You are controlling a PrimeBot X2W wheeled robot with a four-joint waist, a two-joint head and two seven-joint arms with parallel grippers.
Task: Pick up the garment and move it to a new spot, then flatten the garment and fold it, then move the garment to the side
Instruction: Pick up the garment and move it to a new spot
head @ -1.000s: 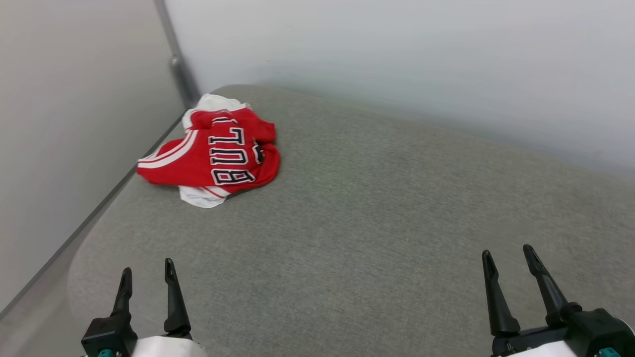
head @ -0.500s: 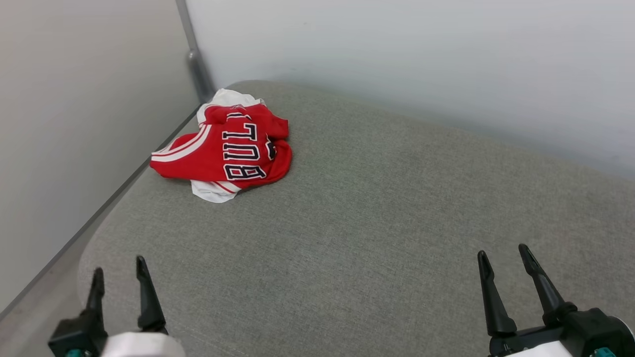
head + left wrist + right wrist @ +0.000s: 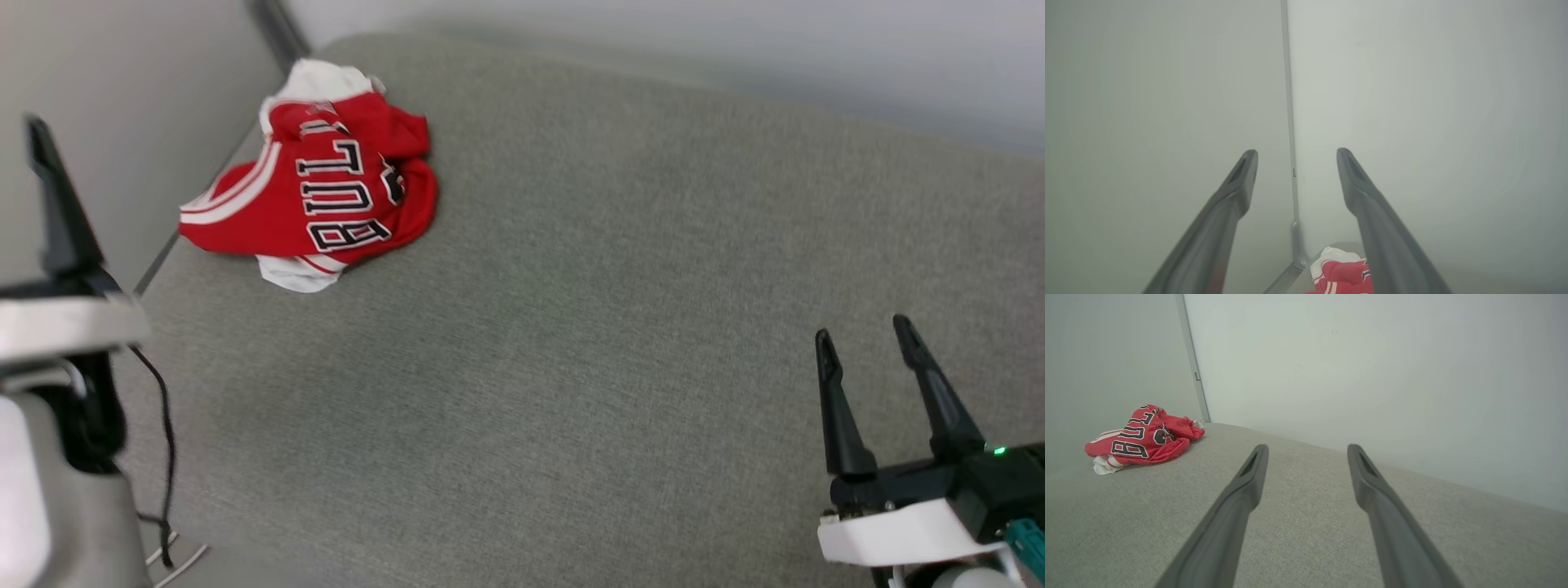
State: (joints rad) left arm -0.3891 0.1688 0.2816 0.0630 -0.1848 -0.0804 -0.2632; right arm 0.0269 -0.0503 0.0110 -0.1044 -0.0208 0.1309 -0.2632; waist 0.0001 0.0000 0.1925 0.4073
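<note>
The garment (image 3: pixel 310 196) is a crumpled red jersey with white trim and black lettering. It lies bunched at the far left corner of the grey cushioned surface (image 3: pixel 612 327), close to the wall. In the left wrist view my left gripper (image 3: pixel 1296 154) is open and empty, raised and pointing at the wall corner, with the garment (image 3: pixel 1339 273) low beneath it. One of its fingers (image 3: pixel 51 196) stands at the left edge of the head view. My right gripper (image 3: pixel 862 328) is open and empty above the near right of the surface, far from the garment (image 3: pixel 1143 437).
Two pale walls meet behind the garment at a grey corner post (image 3: pixel 277 24). The surface's left edge runs along the left wall. A black cable (image 3: pixel 163 425) hangs from my left arm at the lower left.
The head view has tilted down and shifted. My left arm has risen high at the left edge, and the right gripper sits a little further forward. The garment lies as before.
</note>
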